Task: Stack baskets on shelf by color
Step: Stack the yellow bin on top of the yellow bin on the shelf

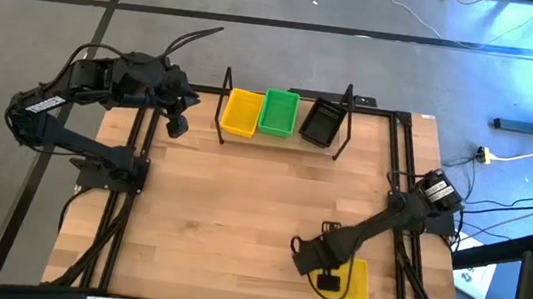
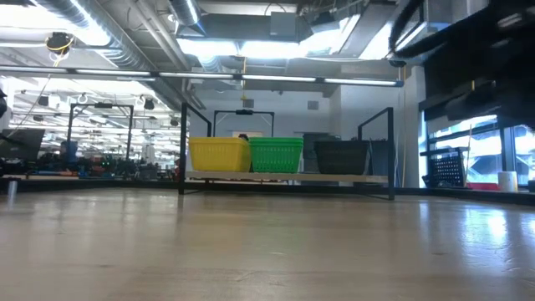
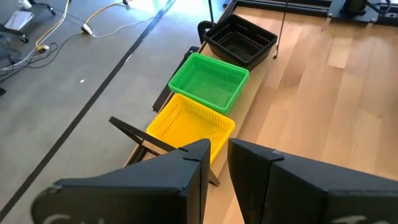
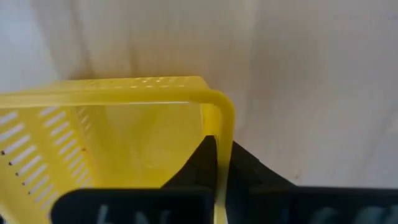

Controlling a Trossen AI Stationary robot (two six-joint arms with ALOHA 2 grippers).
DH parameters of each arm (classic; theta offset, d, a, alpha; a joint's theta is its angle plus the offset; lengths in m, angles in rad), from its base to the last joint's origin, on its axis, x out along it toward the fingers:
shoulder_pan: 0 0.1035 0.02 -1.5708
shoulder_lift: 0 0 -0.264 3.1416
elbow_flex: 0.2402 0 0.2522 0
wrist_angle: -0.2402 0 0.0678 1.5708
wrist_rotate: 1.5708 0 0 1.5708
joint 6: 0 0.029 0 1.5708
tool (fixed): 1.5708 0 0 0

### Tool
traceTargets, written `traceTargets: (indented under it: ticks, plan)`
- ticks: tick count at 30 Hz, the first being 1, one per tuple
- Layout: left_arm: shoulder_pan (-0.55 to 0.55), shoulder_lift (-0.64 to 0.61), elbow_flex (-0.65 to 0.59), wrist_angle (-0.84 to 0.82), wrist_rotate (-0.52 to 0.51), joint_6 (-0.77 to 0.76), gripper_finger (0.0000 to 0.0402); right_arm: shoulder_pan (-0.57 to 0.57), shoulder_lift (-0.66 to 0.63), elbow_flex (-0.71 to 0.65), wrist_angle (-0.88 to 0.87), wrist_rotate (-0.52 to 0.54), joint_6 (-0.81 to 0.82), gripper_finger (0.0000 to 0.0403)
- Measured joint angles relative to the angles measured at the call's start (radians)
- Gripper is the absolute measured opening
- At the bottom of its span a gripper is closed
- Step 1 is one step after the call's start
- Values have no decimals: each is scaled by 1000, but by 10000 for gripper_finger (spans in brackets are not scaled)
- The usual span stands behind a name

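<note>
Loose yellow basket sits near-right on the table, and the right gripper is pinched on its thin rim. Looks light, stiff, slick plastic; the rim wall seems the best hold. Left gripper hangs slightly apart by the shelf.

This is looking like a robotics lab or industrial workshop. Exposed ducts and pipes are running under the ceiling, with strip lights glowing. Loose cables are trailing across the grey concrete floor beside the wooden counter. Benches crowded with equipment are standing in the background.
</note>
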Motion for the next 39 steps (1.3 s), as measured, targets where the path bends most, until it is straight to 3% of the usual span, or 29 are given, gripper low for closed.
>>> traceTargets:
  ticks: [9, 19, 25, 28, 34, 39]
  plan:
    - [0, 0, 0, 0, 0, -1, 50, -173, 0, 57, -151, -67, -13, 2]
    - [0, 0, 0, 0, 1, 0, 50, -329, 0, 437, -414, 48, 2, 1]
    - [0, 0, 0, 0, 1, 0, 50, -421, 0, 691, -467, 204, 190, 0]
    - [0, 0, 0, 0, 2, 40, 50, -462, 0, 778, -456, 330, 250, 0]
    - [0, 0, 0, 33, 71, 136, 50, -524, 0, 864, -394, 687, 230, 0]
    - [0, 0, 0, 122, 80, 327, 50, -562, 0, 869, -234, 879, 117, 0]
